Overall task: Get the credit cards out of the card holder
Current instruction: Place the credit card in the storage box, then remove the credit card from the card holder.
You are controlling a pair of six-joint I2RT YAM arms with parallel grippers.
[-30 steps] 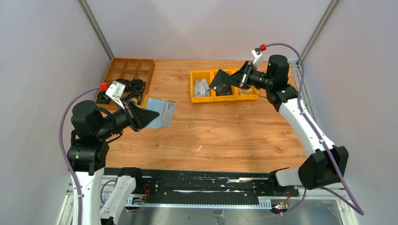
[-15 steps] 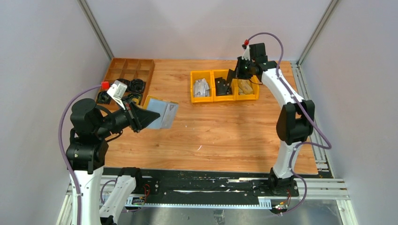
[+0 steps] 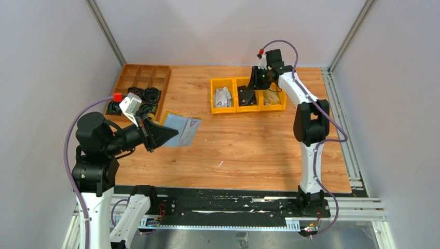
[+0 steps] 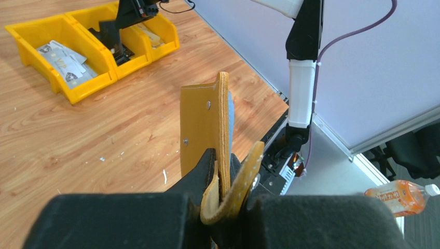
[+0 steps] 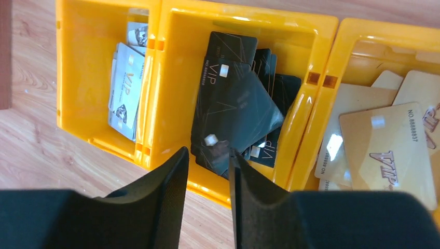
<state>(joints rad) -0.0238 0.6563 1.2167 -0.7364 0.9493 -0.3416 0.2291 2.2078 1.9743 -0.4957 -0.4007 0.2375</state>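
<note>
My left gripper [image 3: 165, 136] is shut on the mustard-yellow card holder [image 3: 182, 129] and holds it open in the air above the table's left side, grey-blue inside facing up. In the left wrist view the card holder [image 4: 205, 124] stands edge-on between the fingers [image 4: 203, 168], its snap tab curling out. I cannot tell whether cards are inside. Whitish credit cards [image 5: 127, 88] lie in the left yellow bin [image 3: 214, 96]. My right gripper [image 5: 207, 153] hangs over the middle bin [image 5: 244, 21], jaws slightly apart and empty, above black cards [image 5: 236, 104].
The right yellow bin [image 5: 340, 31] holds tan cards [image 5: 384, 140]. A brown compartment tray [image 3: 142, 78] with black rings stands at the back left. The table's wooden top [image 3: 249, 145] shows between both arms.
The right arm swung its gripper over the middle bin; the black card it carried now lies there. The left gripper shifted the card holder slightly toward the front.
</note>
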